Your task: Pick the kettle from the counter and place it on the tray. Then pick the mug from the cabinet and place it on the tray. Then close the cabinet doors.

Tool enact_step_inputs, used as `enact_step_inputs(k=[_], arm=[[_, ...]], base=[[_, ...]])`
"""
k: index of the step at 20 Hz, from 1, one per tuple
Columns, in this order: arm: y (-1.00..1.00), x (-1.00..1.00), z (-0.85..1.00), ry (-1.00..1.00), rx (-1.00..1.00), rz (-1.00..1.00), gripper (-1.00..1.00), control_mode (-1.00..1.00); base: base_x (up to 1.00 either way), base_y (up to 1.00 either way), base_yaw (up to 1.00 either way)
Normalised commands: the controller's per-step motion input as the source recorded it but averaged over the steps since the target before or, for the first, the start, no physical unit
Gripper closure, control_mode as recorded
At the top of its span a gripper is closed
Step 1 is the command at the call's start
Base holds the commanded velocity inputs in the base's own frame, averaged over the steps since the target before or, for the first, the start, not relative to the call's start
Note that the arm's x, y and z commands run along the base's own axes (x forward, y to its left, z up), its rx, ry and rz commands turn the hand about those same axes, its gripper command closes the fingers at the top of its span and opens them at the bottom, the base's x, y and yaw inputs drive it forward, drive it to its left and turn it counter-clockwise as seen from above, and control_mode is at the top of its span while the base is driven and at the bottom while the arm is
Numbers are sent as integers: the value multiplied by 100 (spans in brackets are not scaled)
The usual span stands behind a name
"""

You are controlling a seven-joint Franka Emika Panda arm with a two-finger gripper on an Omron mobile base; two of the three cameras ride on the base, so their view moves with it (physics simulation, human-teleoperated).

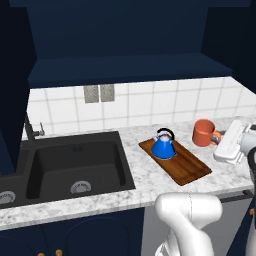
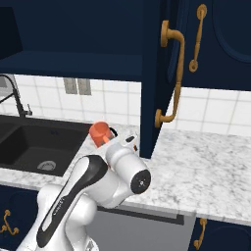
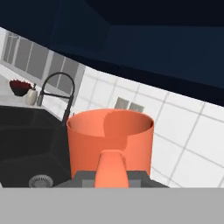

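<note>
The orange-red mug point(image 1: 202, 132) point(image 2: 99, 132) point(image 3: 109, 140) hangs over the counter point(image 1: 150, 182) just right of the tray's far end. My gripper point(image 1: 219, 138) point(image 3: 111, 178) is shut on its loop handle. The blue kettle point(image 1: 163, 145) stands upright on the far end of the brown wooden tray point(image 1: 187, 167). The navy cabinet point(image 1: 125, 70) above stands open, and its inner shelf is bare. One cabinet door point(image 2: 153, 73) with a brass handle point(image 2: 172, 73) stands edge-on, swung out over the counter right of my arm.
A black double sink point(image 1: 75, 165) with a black faucet point(image 1: 31, 131) lies left of the tray. White tiled wall with a grey outlet plate point(image 1: 98, 93) runs behind. A dark bowl and a small bottle point(image 3: 30, 95) stand far beyond the sink.
</note>
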Motion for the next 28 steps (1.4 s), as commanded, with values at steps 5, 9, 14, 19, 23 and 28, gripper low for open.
enact_step_inputs(k=[5,9,14,19,23,28], arm=[[-23,13,-34,0,0,8,100,-100],[-19,14,-36,0,1,9,100,-100],[-9,18,-38,0,0,9,100,-100],[0,32,-40,0,0,8,100,-100],[-15,33,-36,0,4,12,100,-100],[-13,21,-33,10,0,14,100,-100]], base=[[0,0,0],[0,0,0],[0,0,0],[0,0,0],[0,0,0],[0,0,0]])
